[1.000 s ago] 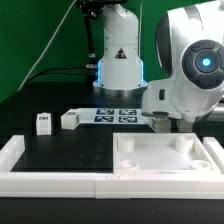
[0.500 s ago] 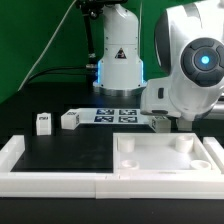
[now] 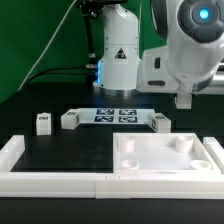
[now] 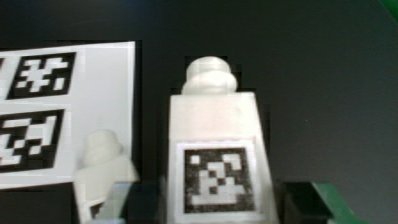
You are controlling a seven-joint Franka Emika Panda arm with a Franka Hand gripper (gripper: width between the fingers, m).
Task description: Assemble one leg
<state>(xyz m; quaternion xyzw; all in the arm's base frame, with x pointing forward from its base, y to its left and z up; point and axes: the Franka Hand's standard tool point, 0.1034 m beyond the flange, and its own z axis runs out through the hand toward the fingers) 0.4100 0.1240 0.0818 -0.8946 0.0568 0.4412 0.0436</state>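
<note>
A leg (image 3: pixel 160 122), a small white post with a tag, hangs above the black table just behind the white tabletop (image 3: pixel 165 160). My gripper (image 3: pixel 185 99) is closed on it and holds it. In the wrist view the leg (image 4: pixel 217 140) lies lengthwise between my fingers (image 4: pixel 118 205), tag face up. A second white post (image 4: pixel 102 160) lies on the table below. Two more legs (image 3: pixel 43 122) (image 3: pixel 68 120) lie at the exterior view's left.
The marker board (image 3: pixel 115 115) lies behind the legs, in front of the arm's base; it also shows in the wrist view (image 4: pixel 54 100). Long white border bars (image 3: pixel 50 182) run along the front and both sides.
My gripper has risen from table height at the leg to well above the table. The leg has come up with the gripper.
</note>
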